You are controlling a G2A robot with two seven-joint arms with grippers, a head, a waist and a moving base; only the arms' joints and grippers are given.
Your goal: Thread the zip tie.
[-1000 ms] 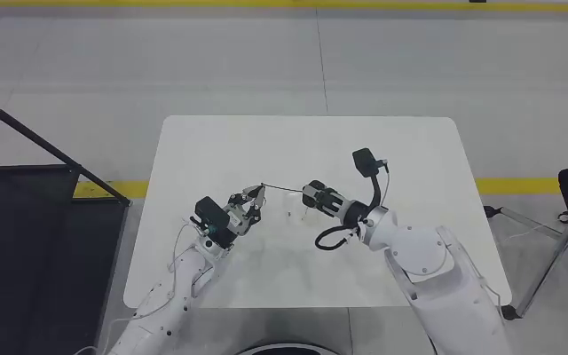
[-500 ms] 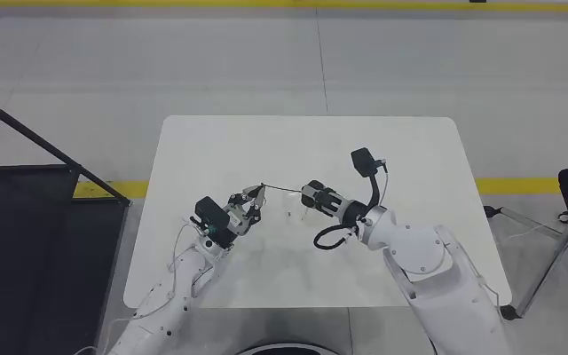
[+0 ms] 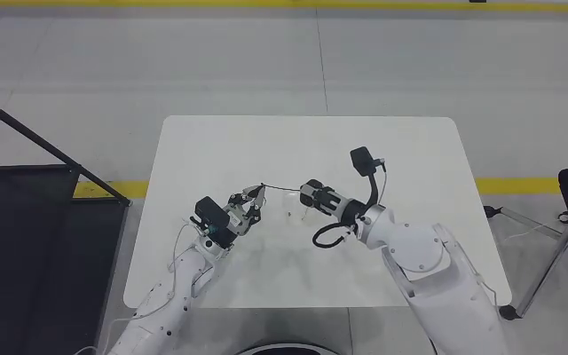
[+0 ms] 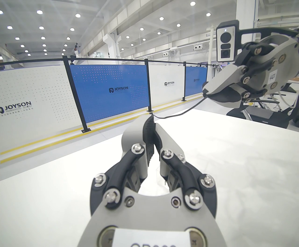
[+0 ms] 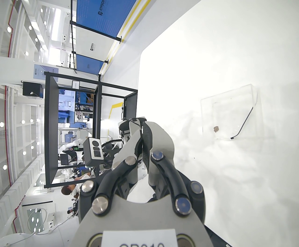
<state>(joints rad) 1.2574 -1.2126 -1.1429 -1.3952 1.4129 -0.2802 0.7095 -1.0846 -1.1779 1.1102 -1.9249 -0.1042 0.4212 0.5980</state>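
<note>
Left end effector [image 4: 150,119] and right end effector [image 4: 207,92] each pinch the zip tie [image 4: 178,115]

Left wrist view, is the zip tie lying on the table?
No, the zip tie spans the air between the left tool and the right tool, each pinching one end.

Bright ceiling lights [image 4: 192,3] wash the white table [image 5: 233,46] with glare.

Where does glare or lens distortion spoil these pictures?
Left wrist view: the lens bows the fence rail, yet the zip tie shows dark against the table. Right wrist view: glare washes the table out around the clear box.
</note>
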